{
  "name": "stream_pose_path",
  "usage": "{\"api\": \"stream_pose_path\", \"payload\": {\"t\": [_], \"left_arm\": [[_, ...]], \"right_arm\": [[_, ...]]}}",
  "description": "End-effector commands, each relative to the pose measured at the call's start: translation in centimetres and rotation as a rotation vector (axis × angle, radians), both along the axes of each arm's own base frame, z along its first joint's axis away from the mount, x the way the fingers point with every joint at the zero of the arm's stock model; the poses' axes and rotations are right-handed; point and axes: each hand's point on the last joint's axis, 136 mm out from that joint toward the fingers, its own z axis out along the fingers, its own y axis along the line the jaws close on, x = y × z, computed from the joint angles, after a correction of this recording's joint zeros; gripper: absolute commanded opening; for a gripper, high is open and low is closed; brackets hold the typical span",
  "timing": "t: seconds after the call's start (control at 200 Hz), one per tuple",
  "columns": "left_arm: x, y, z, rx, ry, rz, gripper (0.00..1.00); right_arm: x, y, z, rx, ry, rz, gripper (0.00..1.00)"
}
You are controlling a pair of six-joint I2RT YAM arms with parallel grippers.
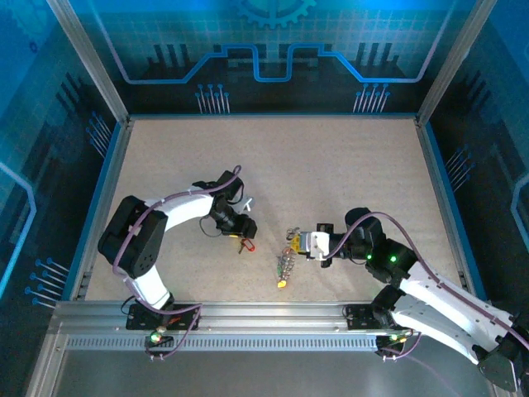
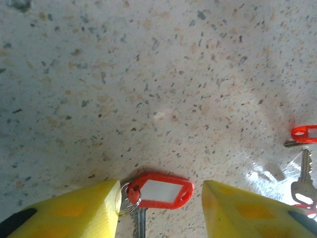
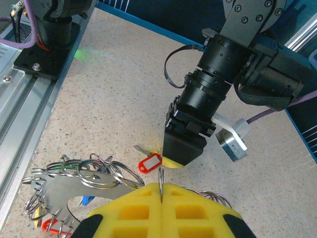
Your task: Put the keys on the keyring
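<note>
A key with a red plastic tag [image 2: 161, 190] lies flat on the speckled table, its small split ring against my left finger. My left gripper [image 2: 161, 210] stands open over it, one yellow finger on each side, the right finger clear of the tag. In the top view that gripper [image 1: 239, 236] sits just above the red key [image 1: 246, 246]. The keyring [image 3: 57, 187], a flat jagged metal band carrying several wire rings and coloured keys, lies left of my right gripper [image 3: 161, 188]. That gripper is shut on a thin upright wire ring [image 3: 161, 176] of the bunch [image 1: 286, 263].
More keys of the bunch show at the right edge of the left wrist view: a red tag [image 2: 304, 134] and a silver key [image 2: 303, 177]. The left arm's black wrist [image 3: 190, 136] hangs close in front of my right gripper. A metal rail [image 1: 248, 327] runs along the near edge.
</note>
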Motion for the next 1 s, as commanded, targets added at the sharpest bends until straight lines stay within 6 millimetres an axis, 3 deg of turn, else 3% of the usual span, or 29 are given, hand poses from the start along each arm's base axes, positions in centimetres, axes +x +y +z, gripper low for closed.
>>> {"api": "stream_pose_path", "payload": {"t": [0.0,0.36,0.996], "left_arm": [[-0.3,1.1,0.1,0.054,0.006,-0.004,0.47],[-1.1,2.0,-0.1,0.091,0.002,-0.023,0.43],[0.3,-0.4,0.0,-0.002,0.011,-0.071,0.43]], "right_arm": [[0.1,0.2,2.8,0.061,-0.034,0.01,0.0],[0.1,0.3,2.9,0.063,-0.036,0.011,0.0],[0.0,0.2,2.9,0.061,-0.034,0.013,0.0]]}}
